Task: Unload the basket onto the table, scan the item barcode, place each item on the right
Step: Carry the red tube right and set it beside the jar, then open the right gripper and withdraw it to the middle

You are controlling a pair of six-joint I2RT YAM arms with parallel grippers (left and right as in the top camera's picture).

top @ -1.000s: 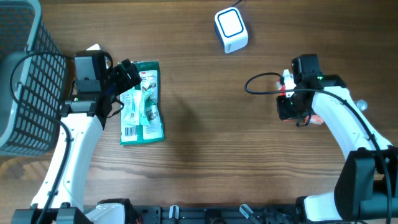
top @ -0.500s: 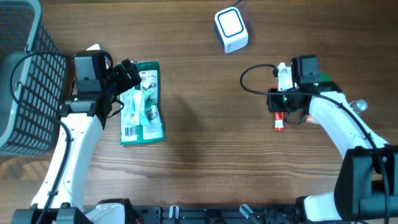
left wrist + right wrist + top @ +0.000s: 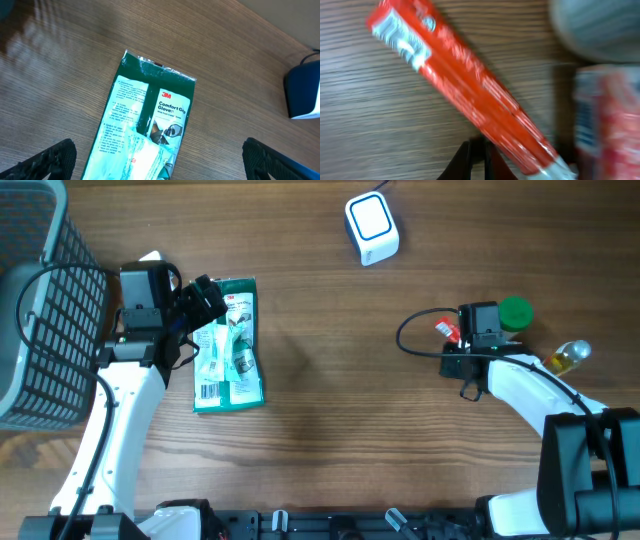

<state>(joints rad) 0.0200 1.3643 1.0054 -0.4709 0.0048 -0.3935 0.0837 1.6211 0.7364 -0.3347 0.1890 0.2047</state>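
Red packet (image 3: 446,330) is sitting at centre right of the overhead frame; in the right-wrist view its long axis is running diagonally, upper left to lower right. Right gripper (image 3: 479,146) is pinching its lower edge, jaws nearly together. Scanner (image 3: 372,227) is lying up and left of the packet, well apart. Left gripper (image 3: 162,160) is hanging wide open over the glove pack (image 3: 228,345), farther off. Judging: the right arm is the one placed for the carry up-left.

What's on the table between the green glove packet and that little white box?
Nothing; the overhead view shows only bare table between glove packet and white box.
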